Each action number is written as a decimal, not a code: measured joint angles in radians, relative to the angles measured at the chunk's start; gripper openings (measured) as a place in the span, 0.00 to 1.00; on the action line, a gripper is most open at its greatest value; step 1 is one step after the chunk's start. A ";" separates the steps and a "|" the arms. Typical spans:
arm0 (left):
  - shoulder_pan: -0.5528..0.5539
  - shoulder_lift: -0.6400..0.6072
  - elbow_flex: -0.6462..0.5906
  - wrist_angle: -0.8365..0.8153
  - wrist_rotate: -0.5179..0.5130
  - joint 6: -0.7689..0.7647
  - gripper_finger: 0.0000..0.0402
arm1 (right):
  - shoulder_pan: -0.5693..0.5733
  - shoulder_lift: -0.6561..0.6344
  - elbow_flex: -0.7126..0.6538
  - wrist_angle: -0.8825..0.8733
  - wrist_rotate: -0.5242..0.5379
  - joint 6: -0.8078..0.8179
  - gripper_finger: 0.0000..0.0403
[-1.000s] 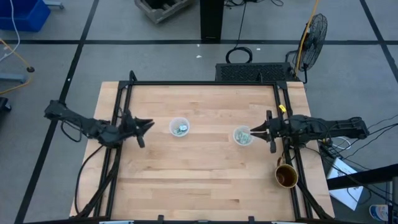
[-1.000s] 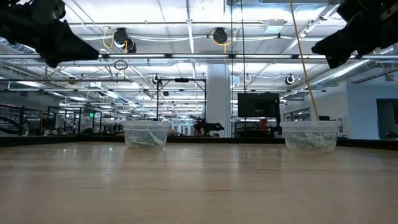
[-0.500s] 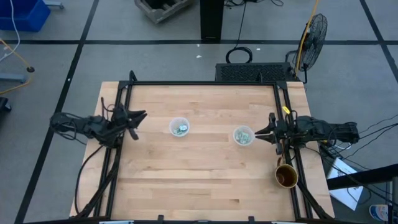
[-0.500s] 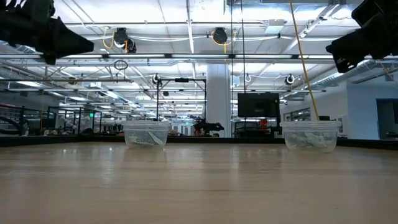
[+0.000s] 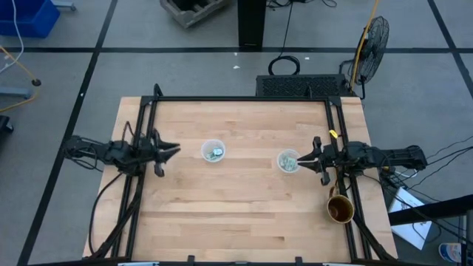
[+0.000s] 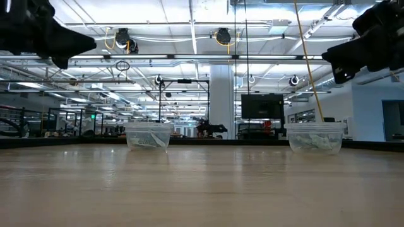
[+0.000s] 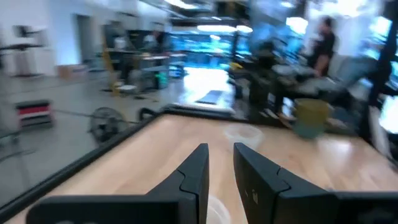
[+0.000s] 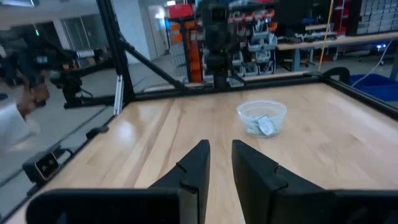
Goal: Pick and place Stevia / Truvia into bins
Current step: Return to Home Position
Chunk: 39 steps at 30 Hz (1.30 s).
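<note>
Two clear cups stand on their bases on the wooden table: the left cup (image 5: 213, 151) (image 6: 149, 135) (image 8: 262, 119) and the right cup (image 5: 288, 161) (image 6: 314, 137) (image 7: 242, 132). Each holds pale green and white packets (image 5: 215, 154) (image 5: 290, 164); I see no packets loose on the table. My left gripper (image 5: 171, 150) (image 7: 217, 168) hovers left of the left cup, open and empty. My right gripper (image 5: 304, 157) (image 8: 219, 165) hovers just right of the right cup, part open and empty. Both are well above the table in the low view.
A brown mug (image 5: 340, 209) (image 7: 311, 115) stands at the table's right edge, near the right arm. A black frame rail (image 5: 244, 98) runs around the table. People show in the room beyond (image 7: 323, 37) (image 8: 18, 118). The wood between and in front of the cups is bare.
My left gripper has drawn back a little toward the table's left edge, turning about its axis, then come partly back toward the left cup. My right gripper has backed slightly toward the right edge and returned, sinking a little. The cups have not moved.
</note>
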 joint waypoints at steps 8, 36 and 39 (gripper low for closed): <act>0.000 0.001 -0.082 0.069 0.068 0.003 0.20 | 0.000 0.000 -0.034 0.033 -0.002 0.033 0.15; 0.000 0.001 -0.085 0.071 0.090 0.021 0.20 | 0.000 0.010 -0.094 0.119 -0.002 0.008 0.15; 0.000 0.001 -0.085 0.071 0.090 0.021 0.20 | 0.000 0.010 -0.094 0.120 -0.001 0.008 0.15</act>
